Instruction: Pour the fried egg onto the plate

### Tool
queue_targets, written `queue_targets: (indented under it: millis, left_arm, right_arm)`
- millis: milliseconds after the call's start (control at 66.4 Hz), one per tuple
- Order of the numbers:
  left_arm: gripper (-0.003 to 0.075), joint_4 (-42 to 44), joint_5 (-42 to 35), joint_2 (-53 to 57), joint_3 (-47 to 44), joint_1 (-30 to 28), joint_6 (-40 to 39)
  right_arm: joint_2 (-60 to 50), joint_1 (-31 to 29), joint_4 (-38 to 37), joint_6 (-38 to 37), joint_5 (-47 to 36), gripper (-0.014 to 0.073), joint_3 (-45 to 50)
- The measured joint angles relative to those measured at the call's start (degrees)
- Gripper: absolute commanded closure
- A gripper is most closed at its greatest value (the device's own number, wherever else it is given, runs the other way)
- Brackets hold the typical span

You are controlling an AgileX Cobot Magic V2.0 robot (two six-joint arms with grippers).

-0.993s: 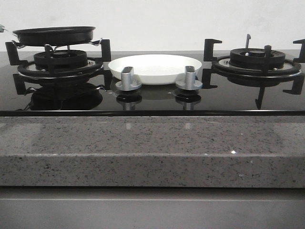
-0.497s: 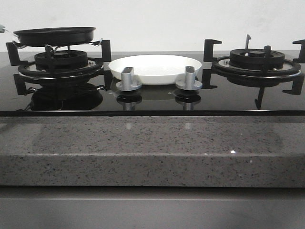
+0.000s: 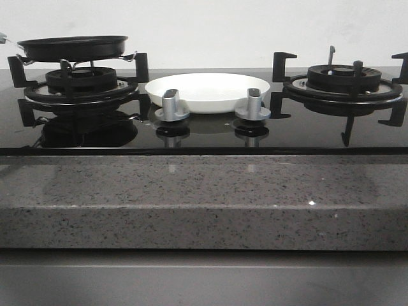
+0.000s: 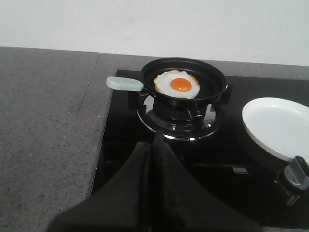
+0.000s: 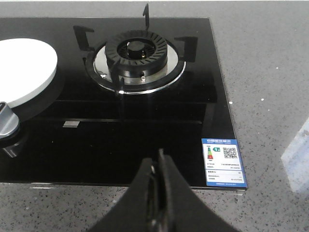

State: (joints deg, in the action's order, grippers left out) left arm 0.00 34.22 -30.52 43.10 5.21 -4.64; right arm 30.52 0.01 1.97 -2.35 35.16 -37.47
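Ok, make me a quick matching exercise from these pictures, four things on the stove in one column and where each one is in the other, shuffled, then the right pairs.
Things:
1. fried egg
2. plate
3. frying pan
4. energy label sticker

Places:
A. on the black glass between the two burners, behind the knobs
B. on the left burner's supports
C. inside the frying pan
D. near a corner of the glass, on the right burner's side

Pairs: 1-C, 2-A, 3-B, 4-D
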Motion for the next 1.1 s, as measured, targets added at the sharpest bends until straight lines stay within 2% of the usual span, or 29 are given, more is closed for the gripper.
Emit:
queue_targets:
  millis: [406, 452, 482, 542, 617, 662, 707, 813, 1099]
  left_arm:
    - [0.0730, -0.32, 1.19, -0.69, -0.22, 0.00, 0.00]
    - [0.0682, 0.00, 1.19, -0.69, -0.22, 0.00, 0.00]
    - [0.0636, 0.00, 1.19, -0.69, -0.22, 0.00, 0.00]
    - [0.0480, 0.00, 1.19, -0.69, -0.22, 0.00, 0.00]
    - [0.0289, 0.71, 1.19, -0.69, -0.22, 0.00, 0.00]
    - [0.0195, 0.95, 1.19, -0.69, -0.22, 0.00, 0.00]
    - [0.0146, 1.08, 1.19, -0.69, -0.22, 0.00, 0.00]
    - [0.0148, 1.08, 1.19, -0.69, -0.22, 0.00, 0.00]
    - [0.0214, 1.08, 1.19, -0.69, -0.22, 0.00, 0.00]
  right_arm:
    - [0.10, 0.00, -0.23, 0.00, 0.00, 0.0682, 0.00]
    - [0.10, 0.00, -0.35, 0.00, 0.00, 0.0626, 0.00]
    - [0.10, 0.00, -0.45, 0.00, 0.00, 0.0553, 0.00]
    - [0.10, 0.00, -0.97, 0.13, -0.24, 0.0378, 0.00]
    - [0.10, 0.00, -1.97, 0.23, -0.71, 0.0223, 0.00]
    - [0.10, 0.00, -1.97, 0.12, -1.28, 0.0174, 0.00]
    - [0.10, 0.00, -2.31, 0.12, -1.61, 0.0153, 0.00]
    - [0.10, 0.00, -2.40, 0.12, -1.83, 0.0154, 0.00]
    - [0.10, 0.00, -2.40, 0.12, -1.89, 0.0154, 0.00]
